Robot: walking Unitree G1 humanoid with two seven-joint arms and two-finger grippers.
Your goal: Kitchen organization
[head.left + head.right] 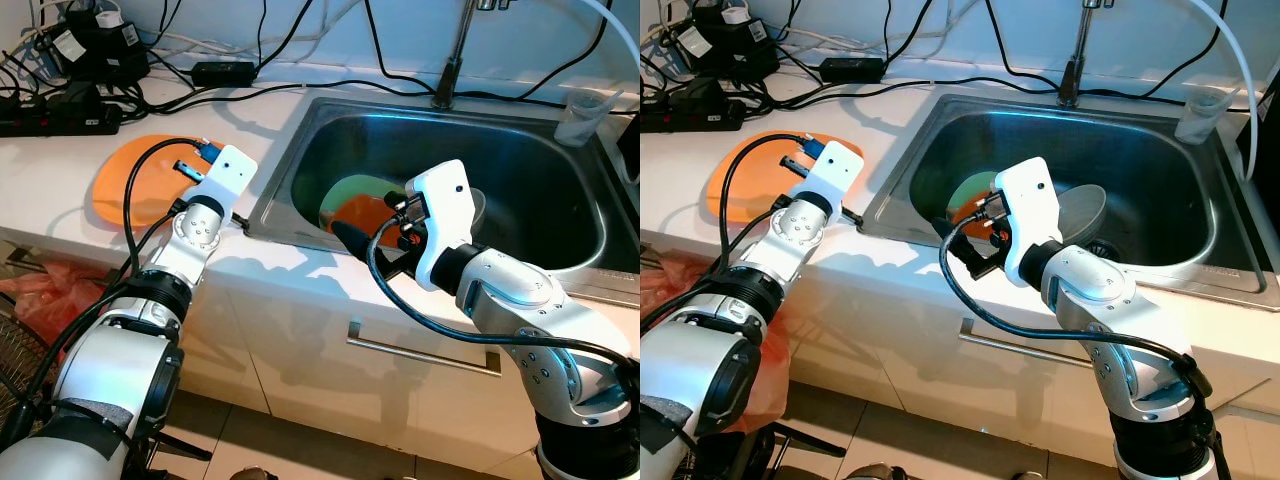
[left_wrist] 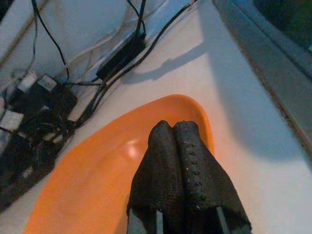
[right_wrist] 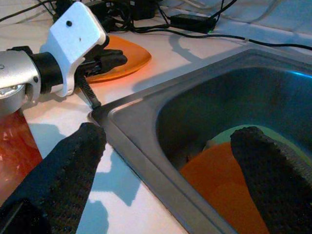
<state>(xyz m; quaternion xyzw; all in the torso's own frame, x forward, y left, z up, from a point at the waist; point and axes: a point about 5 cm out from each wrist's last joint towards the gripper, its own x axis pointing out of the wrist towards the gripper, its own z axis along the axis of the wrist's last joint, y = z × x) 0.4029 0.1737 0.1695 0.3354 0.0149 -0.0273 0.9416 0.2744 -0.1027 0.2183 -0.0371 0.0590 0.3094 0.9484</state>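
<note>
Right gripper (image 3: 165, 161) wide open straddling the sink (image 1: 270, 190) front rim; orange dish (image 3: 219, 180) just inside. Left gripper (image 2: 176, 161) closed, empty.

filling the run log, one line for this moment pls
left gripper shut over orange plate | right gripper open at sink rim

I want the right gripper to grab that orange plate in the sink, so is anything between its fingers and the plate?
Yes, the sink's rim is between one finger and the plate. The right gripper is open above the sink's near rim, one finger over the counter and one over the basin. The orange plate in the sink lies below, on top of a green plate.
</note>
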